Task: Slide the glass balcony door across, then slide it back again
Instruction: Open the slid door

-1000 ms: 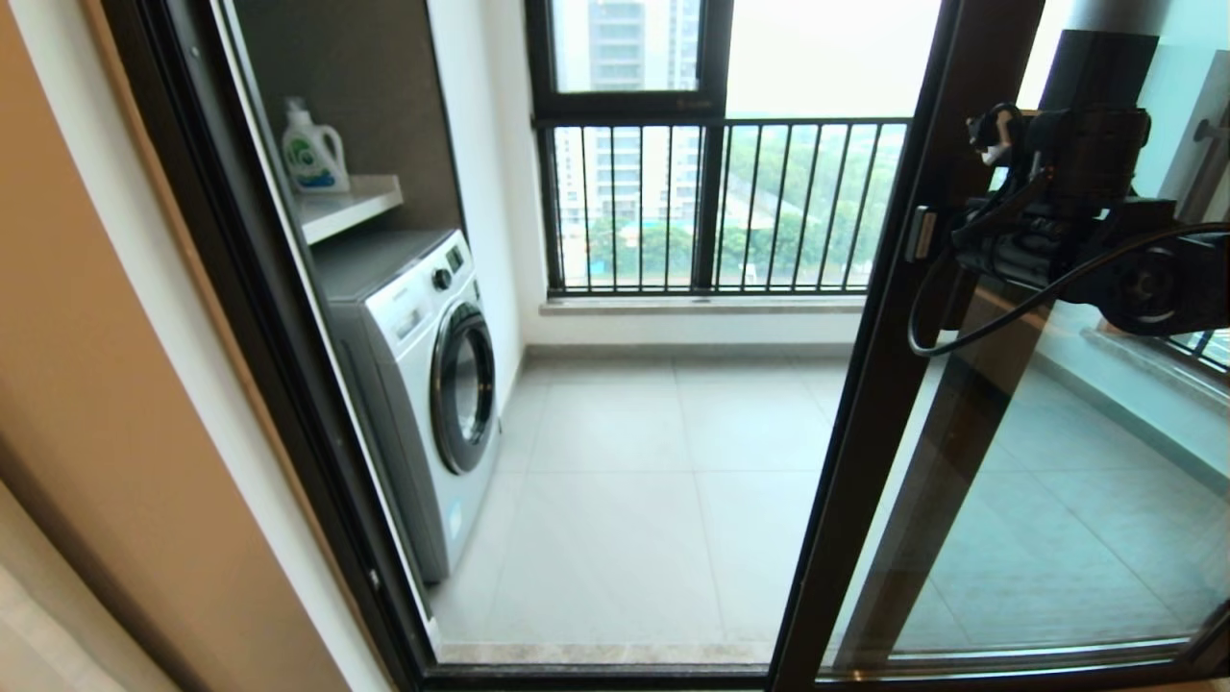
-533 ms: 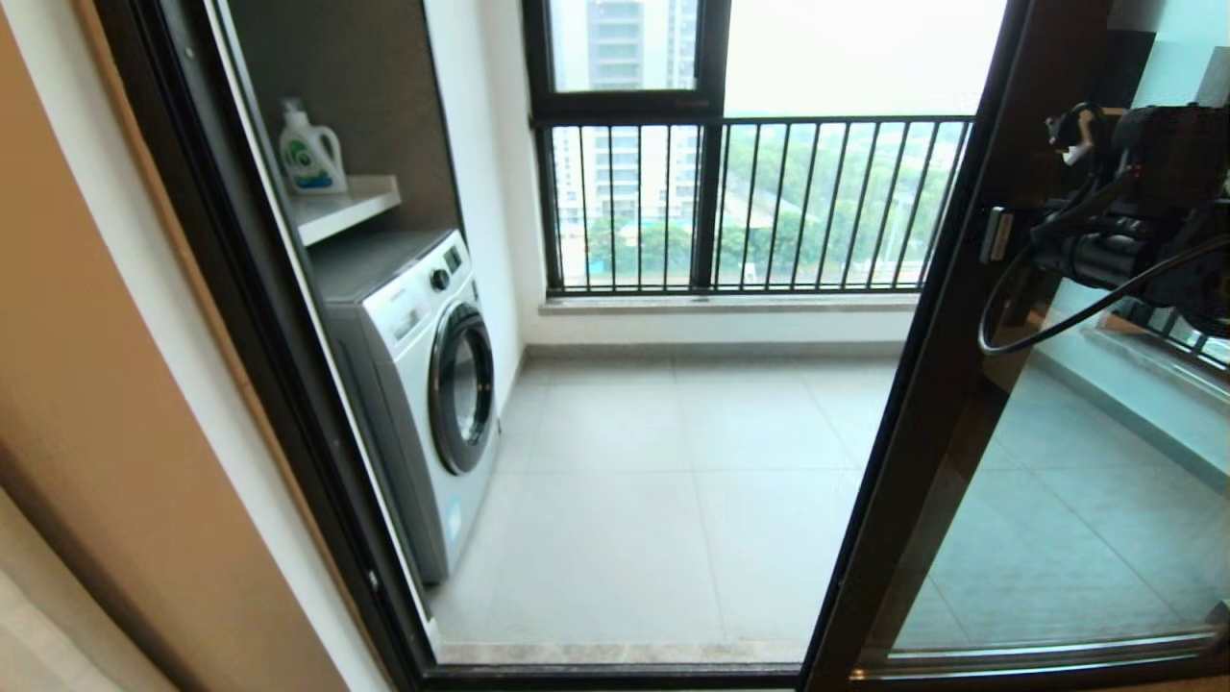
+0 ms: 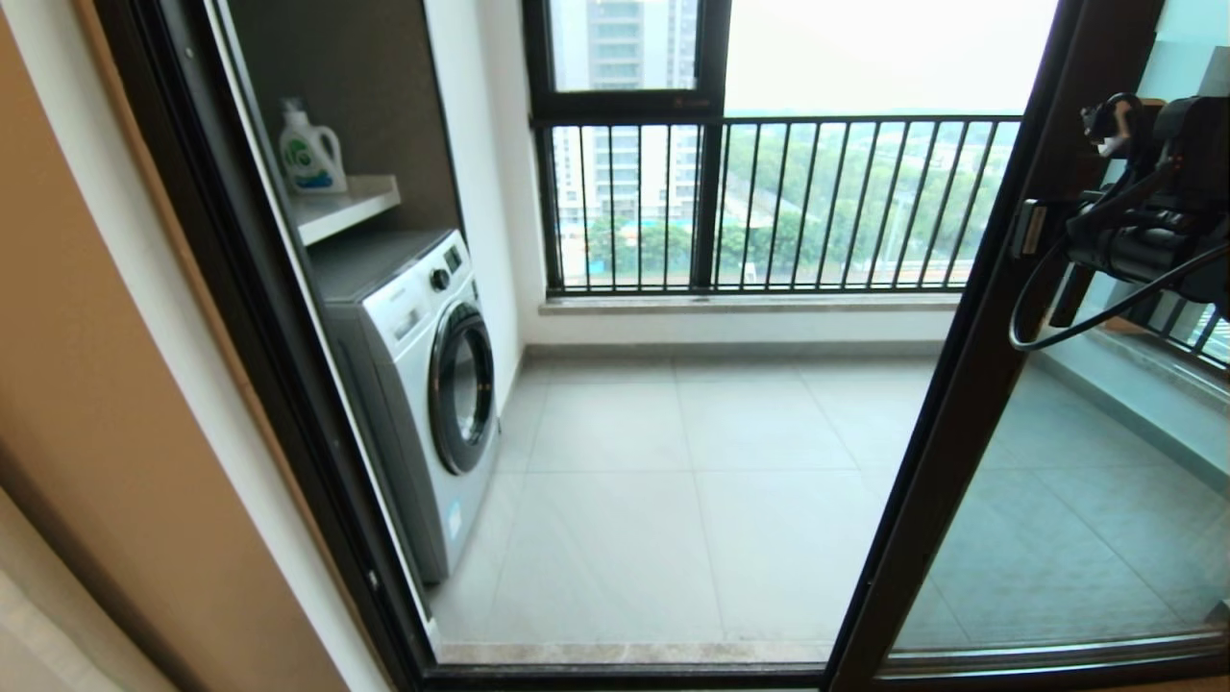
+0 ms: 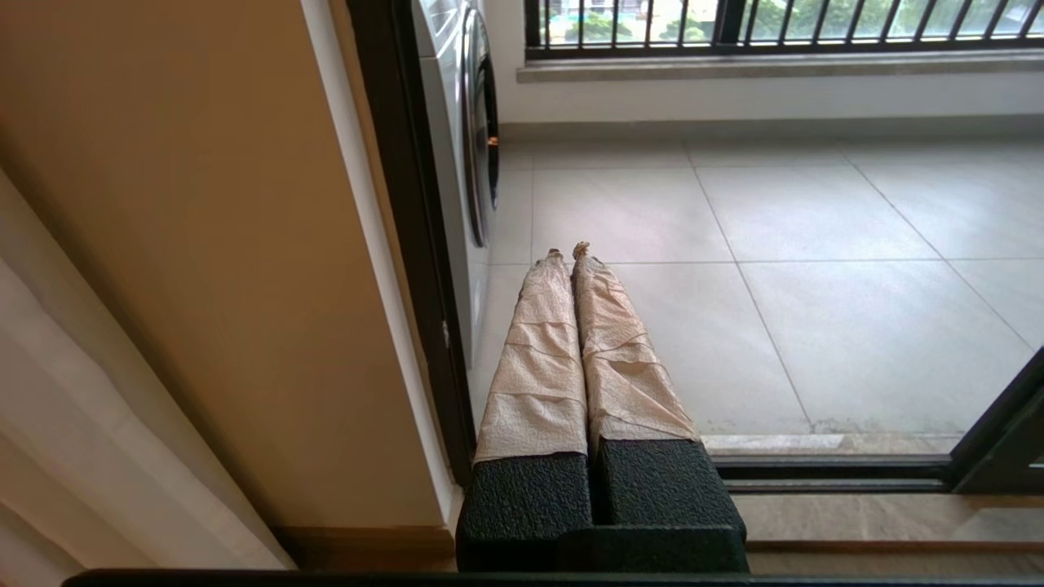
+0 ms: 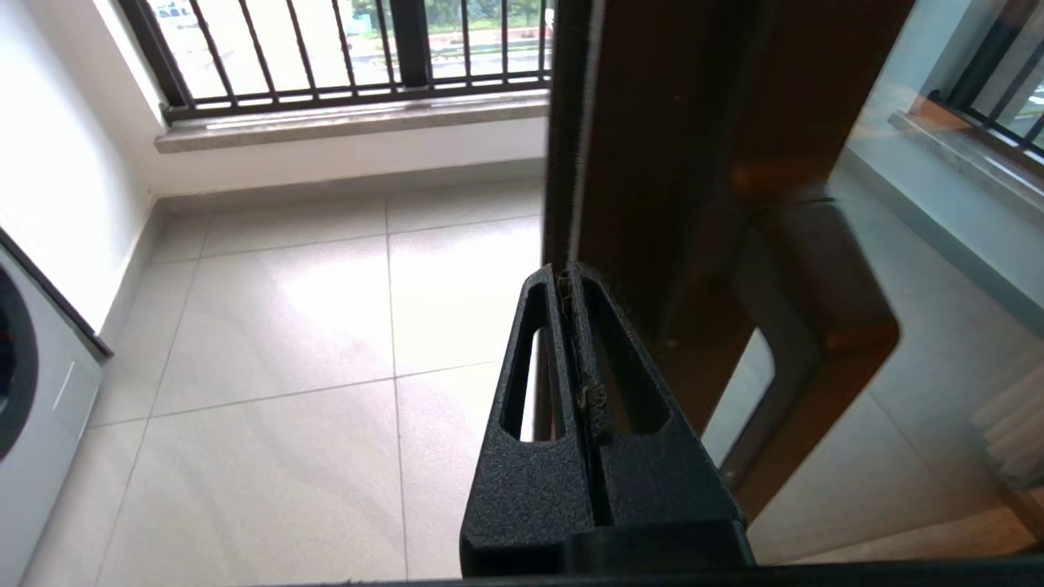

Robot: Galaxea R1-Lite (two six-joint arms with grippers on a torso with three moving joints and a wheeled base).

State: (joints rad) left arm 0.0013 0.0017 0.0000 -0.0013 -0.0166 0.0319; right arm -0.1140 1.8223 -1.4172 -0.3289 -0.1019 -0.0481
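The glass balcony door [image 3: 971,404] stands at the right, its dark brown upright slanting through the head view, with the doorway left of it open to the balcony. My right gripper [image 3: 1057,240] is at mid height against that upright. In the right wrist view the right gripper [image 5: 564,273] is shut, its tips touching the free edge of the door [image 5: 652,147], beside the bar handle [image 5: 824,326]; nothing is held between them. My left gripper [image 4: 568,251] is shut and empty, low by the left door jamb [image 4: 408,244].
A white washing machine [image 3: 423,384] stands inside the balcony at the left, under a shelf with a detergent bottle [image 3: 309,149]. A window with black railing bars [image 3: 769,202] closes the far side. The door's floor track [image 4: 832,473] runs along the threshold.
The door's upright and my right gripper have both moved to the right, and the open gap has grown wider. The left arm has not moved.
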